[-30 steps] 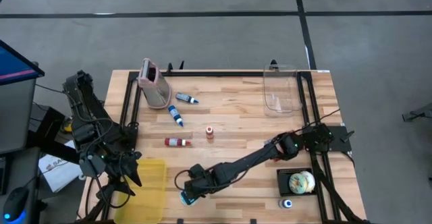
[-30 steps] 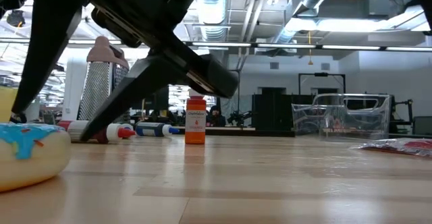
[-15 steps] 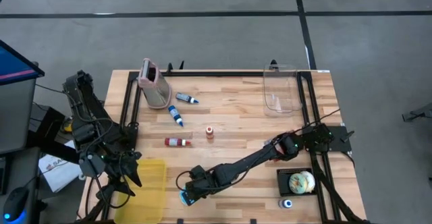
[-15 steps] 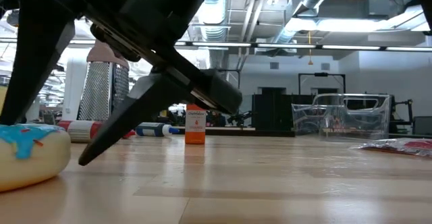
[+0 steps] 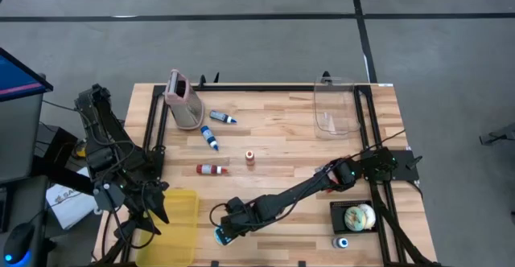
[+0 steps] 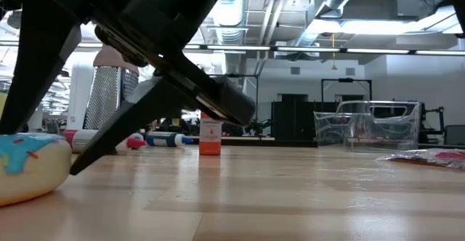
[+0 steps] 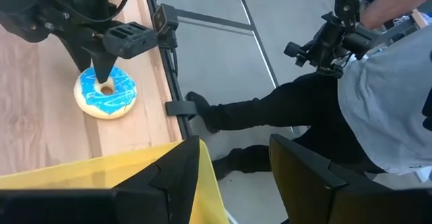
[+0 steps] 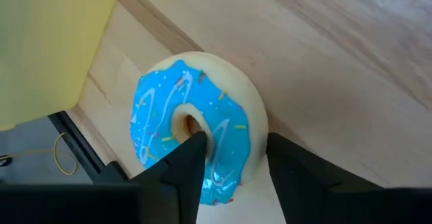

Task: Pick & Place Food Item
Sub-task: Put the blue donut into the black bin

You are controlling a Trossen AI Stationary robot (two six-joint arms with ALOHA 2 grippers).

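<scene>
A blue-frosted donut [image 5: 219, 236] lies flat on the wood near the table's near edge, left of the middle; it also shows in the right wrist view [image 8: 162, 109] and the low view [image 6: 29, 168]. My right gripper [image 5: 224, 230] reaches across the table to it and is shut on its ring [image 8: 233, 150]. My left gripper [image 7: 233, 177] hangs open over a yellow bin [image 5: 182, 219] at the table's near left corner, with nothing between its fingers. My right gripper has one finger [image 8: 192, 150] in the donut's hole [image 8: 187, 124] and the other [image 8: 283, 153] against the outer side of the ring [image 8: 256, 133]. The fingers slant down from the table's right and far side. The donut rests on the table [image 6: 240, 197].
A metal grater [image 5: 183, 100], several small bottles [image 5: 210, 138] and an orange bottle [image 5: 250, 157] stand farther back. A clear container [image 5: 334, 106] is at the far right, a black tray with food [image 5: 358, 216] at the near right. A person [image 7: 378, 89] sits beyond the near edge.
My right gripper's outer finger first swung a little away from the donut, then came in against its side, so the fingers closed on the ring. The donut has shifted slightly toward the table's left edge and stays on the wood.
</scene>
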